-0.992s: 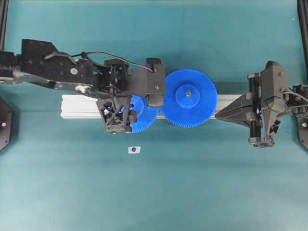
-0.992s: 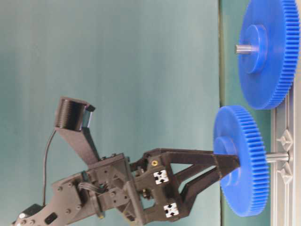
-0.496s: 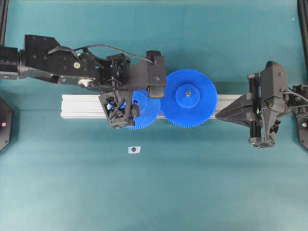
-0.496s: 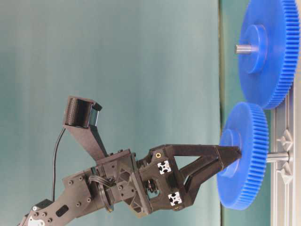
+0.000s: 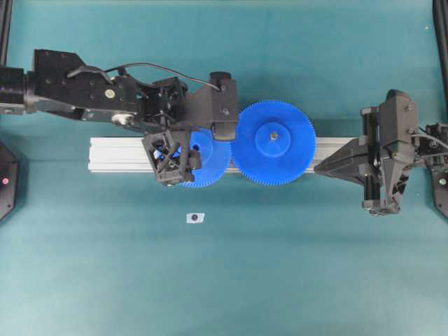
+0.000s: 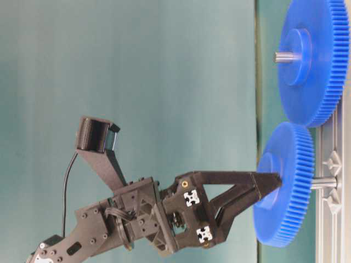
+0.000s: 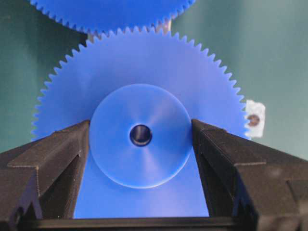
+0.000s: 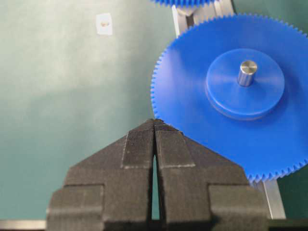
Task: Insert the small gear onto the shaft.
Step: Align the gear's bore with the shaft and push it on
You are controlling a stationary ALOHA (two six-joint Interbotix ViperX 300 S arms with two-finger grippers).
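The left gripper [image 7: 140,144] held the small gear [image 6: 285,183] by its raised hub, one finger on each side of it, as the wrist view showed. The gear stood above the shaft [image 6: 323,182], whose pin pointed at its centre hole; whether the pin had entered the hole could not be told. The gear's teeth lay close against those of the wider gear [image 5: 273,143], already seated on its own pin on the rail [image 5: 119,154]. The right gripper [image 8: 154,126] sat with its fingers pressed together, holding nothing, near the wider gear's rim.

The small gear looked like stiff, light moulded plastic, smooth enough to slip, so the hub seemed the best place to grip; the fine teeth would probably chip or bind if forced against the neighbour.

Counted: two blue gears, two grippers, one rail, and one small white tag [image 5: 195,218] lying on the teal mat [image 5: 280,280]
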